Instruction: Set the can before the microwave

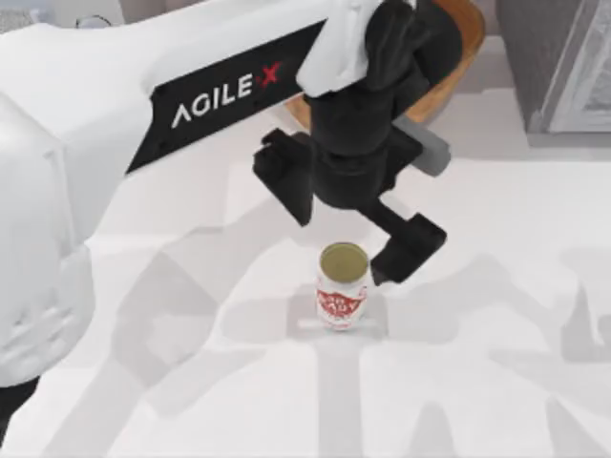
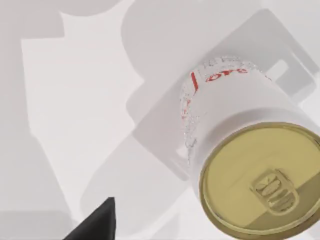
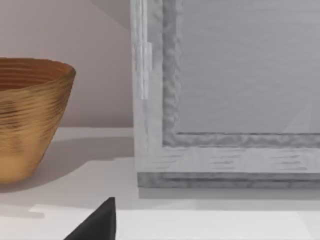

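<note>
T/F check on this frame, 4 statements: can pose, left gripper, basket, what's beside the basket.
1. The can stands upright on the table. True.
2. The left gripper is clamped on the can. False: it hovers open just above and behind it, not touching.
3. The woven basket lies tipped on its side. False: it sits upright, opening upward.
4. A grey framed box stands beside the basket in the right wrist view. True.
</note>
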Motion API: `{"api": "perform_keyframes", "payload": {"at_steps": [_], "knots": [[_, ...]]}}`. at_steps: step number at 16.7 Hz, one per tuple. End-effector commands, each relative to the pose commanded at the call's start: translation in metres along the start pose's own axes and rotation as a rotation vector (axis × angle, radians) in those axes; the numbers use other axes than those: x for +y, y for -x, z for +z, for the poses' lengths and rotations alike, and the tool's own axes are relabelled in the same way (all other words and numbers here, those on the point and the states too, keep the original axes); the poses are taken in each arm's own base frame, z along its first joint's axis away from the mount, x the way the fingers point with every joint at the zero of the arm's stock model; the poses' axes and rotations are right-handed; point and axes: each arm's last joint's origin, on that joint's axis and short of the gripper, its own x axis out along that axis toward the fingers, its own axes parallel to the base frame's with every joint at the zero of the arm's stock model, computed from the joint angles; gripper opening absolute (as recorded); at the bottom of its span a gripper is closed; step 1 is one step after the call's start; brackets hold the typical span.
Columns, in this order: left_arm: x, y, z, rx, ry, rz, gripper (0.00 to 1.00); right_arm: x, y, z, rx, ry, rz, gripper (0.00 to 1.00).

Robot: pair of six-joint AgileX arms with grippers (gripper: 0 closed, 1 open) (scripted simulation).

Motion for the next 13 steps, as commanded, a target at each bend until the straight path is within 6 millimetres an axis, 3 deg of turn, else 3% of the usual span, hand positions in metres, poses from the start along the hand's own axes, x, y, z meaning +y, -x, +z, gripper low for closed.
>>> {"api": "perform_keyframes", "payload": {"at_steps": [7, 13], "knots": [[0.002, -0.001, 0.001, 0.001, 0.006, 0.000, 1.00, 0.000, 0.000, 0.000, 0.000, 0.000, 0.000, 1.00], [0.000, -0.047, 0.002, 0.000, 0.003, 0.000, 1.00, 0.000, 0.000, 0.000, 0.000, 0.000, 0.000, 1.00]]}}
